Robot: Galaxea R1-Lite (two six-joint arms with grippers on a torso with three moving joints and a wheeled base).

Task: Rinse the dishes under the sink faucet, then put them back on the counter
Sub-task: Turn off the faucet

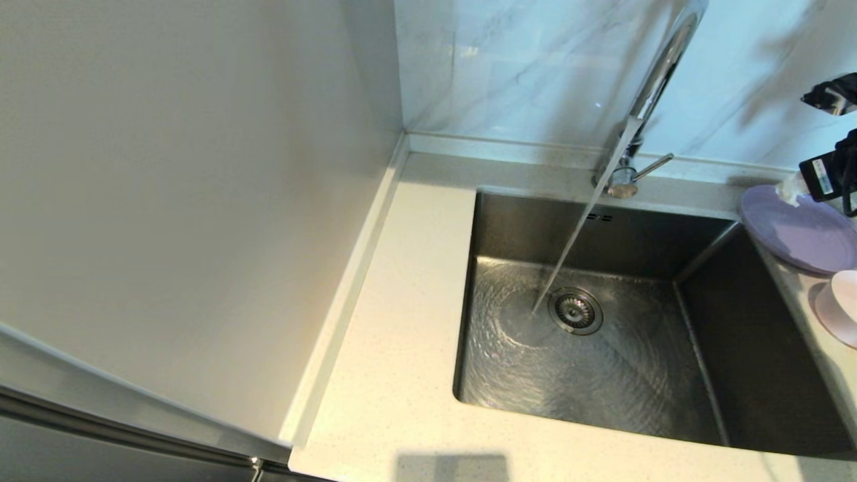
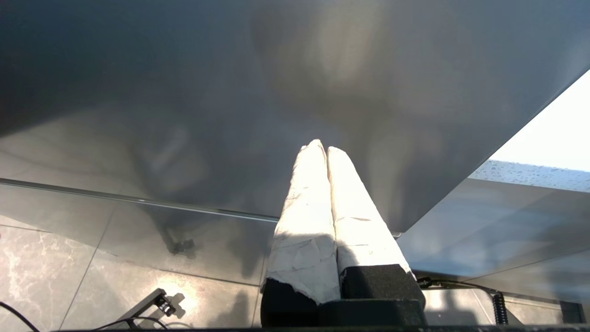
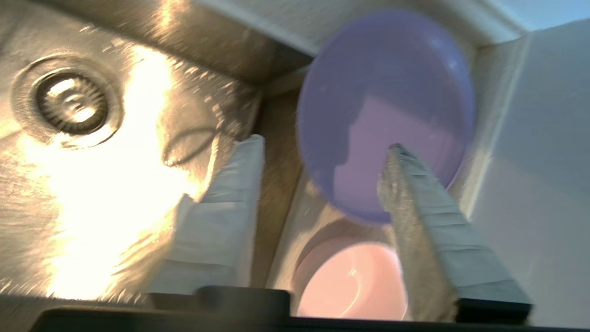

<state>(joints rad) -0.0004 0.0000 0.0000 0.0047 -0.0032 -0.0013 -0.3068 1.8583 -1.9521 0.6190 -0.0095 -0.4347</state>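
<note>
Two dishes are showing in the head view: one lilac plate point(image 1: 800, 231) and one pale pink dish point(image 1: 840, 308). Both are sitting on the narrow strip of the surface point(image 1: 395, 375) to the right of the sink point(image 1: 602, 348), the plate further back with its edge reaching out over the basin's rim, the pink dish nearer the robot and cut off by the picture's edge. A whitish bowl is not showing in any view.

One faucet point(image 1: 653, 94) is standing behind the basin, with one thin lever point(image 1: 653, 167) sticking out from its base. One stream of water point(image 1: 569, 248) is running down and hitting the steel floor just beside the single round drain strainer point(image 1: 574, 310), and ripples are spreading around it. Two small overflow slots point(image 1: 599, 217) are sitting in the back wall of the basin.

The right gripper point(image 3: 322, 152) is hovering above the lilac plate, to the right of the basin, with its two taped fingers point(image 3: 230, 203) spread wide apart and gripping nothing; in its own view one finger is showing against the steel, the other against the plate. The left gripper point(image 2: 321, 147) is hanging low beside a grey panel above a tiled floor, its two wrapped fingers pressed together on nothing.

The surface is cream-white speckled stone with a low raised rim along the walls. A pale marbled wall is rising behind, and a plain light wall is standing on the left.
</note>
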